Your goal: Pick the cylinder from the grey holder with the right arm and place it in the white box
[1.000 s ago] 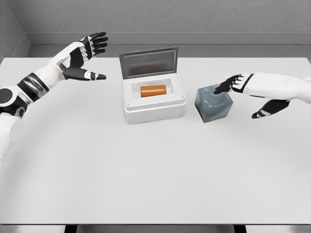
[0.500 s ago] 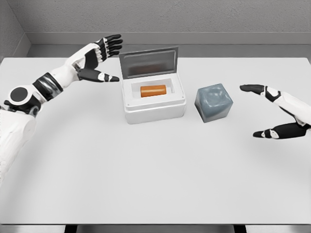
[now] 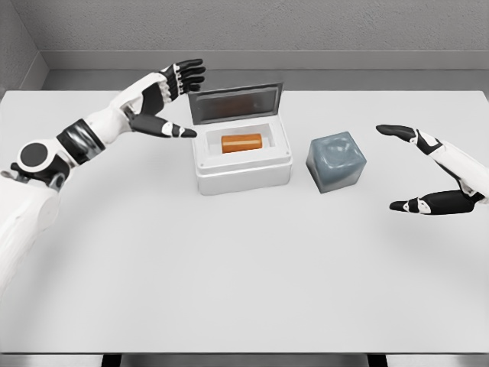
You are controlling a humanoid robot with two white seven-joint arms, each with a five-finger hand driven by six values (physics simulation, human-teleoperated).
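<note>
I see the orange cylinder (image 3: 241,142) lying inside the white box (image 3: 243,173), lid (image 3: 235,99) raised. Right hand (image 3: 428,170) is released, fingers spread, right of the grey holder (image 3: 336,161). Left hand (image 3: 164,95) hovers released beside the lid above the surface (image 3: 229,260).

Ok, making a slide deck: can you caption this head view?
Orange cylinder lies in the open white box; left hand open by the lid, right hand open beside the grey holder.
</note>
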